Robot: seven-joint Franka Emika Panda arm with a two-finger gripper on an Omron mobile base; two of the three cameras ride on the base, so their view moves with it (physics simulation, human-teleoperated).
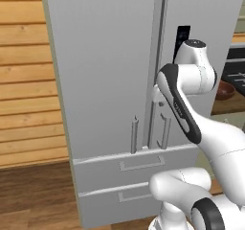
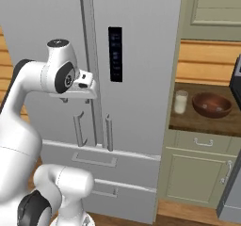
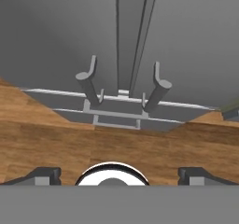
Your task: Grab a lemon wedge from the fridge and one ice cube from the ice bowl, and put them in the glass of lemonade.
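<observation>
Left base view: tall grey French-door fridge [image 1: 110, 80] with vertical bar handles, both doors closed, two drawers below. White arm sits in front of the door seam. Dark reddish-brown round ice bowl [image 1: 225, 90] at the right edge, partly hidden.

Right base view: end effector [image 2: 87, 86] in front of the left door near the seam. Bowl [image 2: 212, 104] on the wooden tabletop [image 2: 197, 119] right of the fridge, small pale clear glass of lemonade [image 2: 180, 101] just left of it.

Hand view: looking down the seam at both handles; finger tips [image 3: 44, 175] spread wide, nothing between them.

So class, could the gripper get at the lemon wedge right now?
Probably not: the fridge doors look shut, so the wedge stays hidden behind them. The gripper is open, facing the door handles.
</observation>
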